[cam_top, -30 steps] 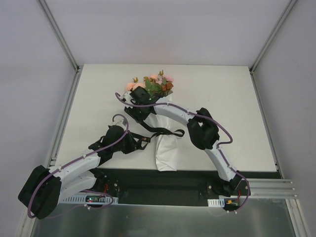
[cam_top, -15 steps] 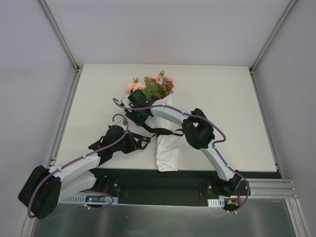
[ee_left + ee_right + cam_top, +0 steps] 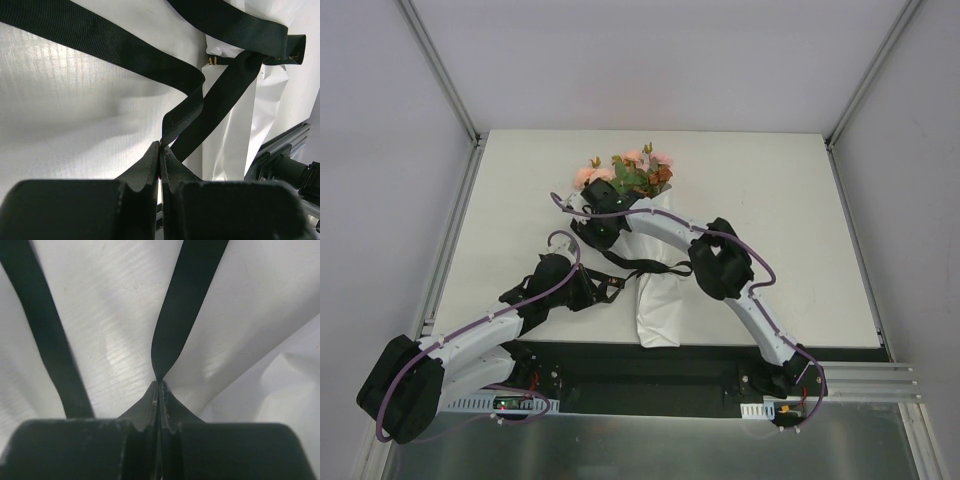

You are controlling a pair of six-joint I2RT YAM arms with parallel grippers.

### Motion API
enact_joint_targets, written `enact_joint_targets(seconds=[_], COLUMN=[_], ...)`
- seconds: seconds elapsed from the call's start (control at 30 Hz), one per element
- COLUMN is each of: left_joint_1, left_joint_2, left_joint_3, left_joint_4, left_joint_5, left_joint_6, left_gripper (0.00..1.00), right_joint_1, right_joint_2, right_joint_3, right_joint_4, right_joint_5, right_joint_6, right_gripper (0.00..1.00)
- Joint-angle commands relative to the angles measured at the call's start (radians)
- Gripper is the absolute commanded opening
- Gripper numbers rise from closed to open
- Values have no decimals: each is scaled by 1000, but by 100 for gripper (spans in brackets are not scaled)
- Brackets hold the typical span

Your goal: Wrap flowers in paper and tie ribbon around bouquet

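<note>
left gripper (image 3: 160, 146) clamping the ribbon (image 3: 100, 42), right gripper (image 3: 158, 385) pinching another strand — both beside the paper (image 3: 75, 110)

Ribbon (image 3: 125, 55): solid black with a fine ribbed weave; small gold lettering shows near 2 o'clock in the left wrist view. Paper (image 3: 75, 110): white, slightly translucent, with creases and folds. Flowers (image 3: 628, 172): peach-pink blooms at 9 o'clock of the bunch, pink at 1 o'clock, rust-brown at 3 o'clock, green leaves at centre. Table (image 3: 770, 220): plain off-white.
</note>
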Motion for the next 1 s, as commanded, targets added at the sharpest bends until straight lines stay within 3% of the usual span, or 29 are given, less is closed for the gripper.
enact_joint_targets(seconds=[0.0, 0.1, 0.3, 0.77, 0.97], left_joint_1=[-9, -9, -9, -9, -9], left_joint_2=[1, 1, -28, -101, -95], left_joint_3=[0, 15, 22, -21, -9], left_joint_4=[33, 33, 33, 34, 34], left_joint_5=[-4, 2, 5, 17, 9], left_joint_6=[25, 33, 39, 45, 49], left_gripper=[0, 0, 0, 0, 0], right_joint_1=[-46, -67, -66, 14, 17], right_joint_2=[-136, -194, -247, -161, -177], right_joint_3=[1, -48, -128, -202, -253], right_joint_4=[-9, 14, 3, -29, -49], right_joint_5=[-247, -418, -570, -567, -587], right_joint_6=[91, 140, 220, 233, 191], right_gripper=[0, 0, 0, 0, 11])
